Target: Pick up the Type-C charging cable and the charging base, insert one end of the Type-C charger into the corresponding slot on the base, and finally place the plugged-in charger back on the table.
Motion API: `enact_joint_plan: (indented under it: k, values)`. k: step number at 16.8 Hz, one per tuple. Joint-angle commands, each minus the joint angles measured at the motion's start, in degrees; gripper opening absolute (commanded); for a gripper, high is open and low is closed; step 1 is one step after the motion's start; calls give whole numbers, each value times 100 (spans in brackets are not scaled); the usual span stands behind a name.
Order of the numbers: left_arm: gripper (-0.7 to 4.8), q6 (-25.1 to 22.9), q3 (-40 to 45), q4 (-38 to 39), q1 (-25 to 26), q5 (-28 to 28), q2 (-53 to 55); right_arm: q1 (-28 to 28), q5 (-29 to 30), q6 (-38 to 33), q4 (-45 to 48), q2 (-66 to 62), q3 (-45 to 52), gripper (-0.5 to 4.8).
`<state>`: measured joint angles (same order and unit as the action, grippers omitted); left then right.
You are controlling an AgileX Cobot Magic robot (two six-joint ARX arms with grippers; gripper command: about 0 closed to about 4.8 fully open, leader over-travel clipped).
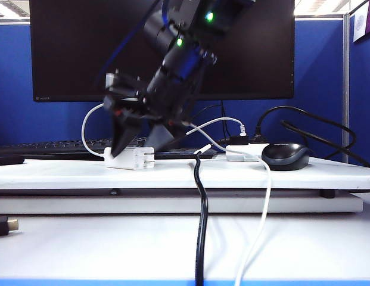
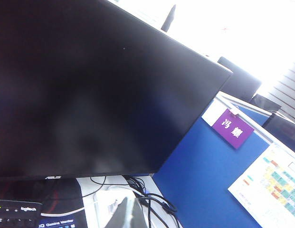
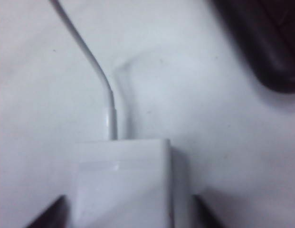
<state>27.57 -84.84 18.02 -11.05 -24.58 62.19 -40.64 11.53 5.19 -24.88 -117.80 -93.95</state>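
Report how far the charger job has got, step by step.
Done: the Type-C charging cable is plugged into the charging base, which sits on the table. In hand: the right gripper straddles the base, its fingers apart on either side, apparently releasing. Left: lift the right gripper clear. The left gripper is out of sight; its wrist view shows only the monitor.

charging base [image 1: 130, 158] on table [image 1: 173, 176], left of mouse [image 1: 285, 156]
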Motion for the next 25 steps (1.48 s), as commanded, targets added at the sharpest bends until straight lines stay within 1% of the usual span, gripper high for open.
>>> enact_joint_plan:
  k: [1, 4, 5, 7, 8, 9, 10, 11, 12, 14, 16, 17, 18, 19, 21, 22, 23, 24, 25]
  values:
    - [-5, -125, -26, -24, -4, 17, -17, -20, -4, -2, 37, 393, -37, 347]
    - [-6, -166, -26, -26, -4, 39, -20, -22, 2, -2, -389, 938, -37, 346]
    - [-6, -236, -26, 2, -4, 127, -20, -20, 15, -2, -542, 1150, -37, 331]
    - [-6, -297, -26, 39, -4, 164, -20, -20, 50, -2, -564, 1386, -37, 283]
    - [-6, -297, -26, 39, -4, 166, -20, -20, 273, -2, -483, 1532, -37, 158]
    - [-6, -306, -26, 70, -4, 164, -20, -20, 450, -2, -463, 1683, -37, -12]
    - [-6, -372, -26, 136, -4, 164, -20, -20, 619, -4, -389, 1845, -37, -1]
    - [-6, -494, -26, 229, -4, 164, -31, -20, 697, -4, -306, 1989, -37, -1]
    - [-6, -737, -26, 382, -4, 284, -83, -20, 682, -9, -179, 2260, -37, -1]
    - [-6, -1047, -26, 601, -4, 695, -232, -17, 605, -55, -96, 2688, -37, -1]
    - [-6, -1493, -26, 879, -4, 1515, -520, -13, 219, -66, -133, 3344, -37, -1]
    - [-6, -1672, -26, 1032, -7, 1919, -675, -13, 162, -66, -170, 3626, -37, -1]
    - [-6, -1808, -26, 1244, -7, 2319, -1008, -17, 162, -68, -295, 4240, -37, -1]
    - [-6, -1952, -26, 1410, -7, 2546, -1322, -20, 118, -68, -479, 4824, -31, -1]
    - [-6, -1987, -24, 1886, -7, 2964, -1985, -20, -271, -9, -968, 5659, -22, -1]
    - [-6, -1961, -9, 2393, -7, 3147, -2538, 2, -426, 330, -1528, 6161, 57, -1]
    - [-6, -1950, -2, 2769, -4, 3204, -2848, 20, -636, 411, -1812, 6472, 221, -1]
    - [-6, -1950, 7, 3263, -4, 3383, -3189, 20, -796, 411, -1880, 6867, 599, -1]
    - [-6, -1934, 63, 3799, -2, 3403, -3613, 17, -863, 367, -1572, 7469, 1298, -1]
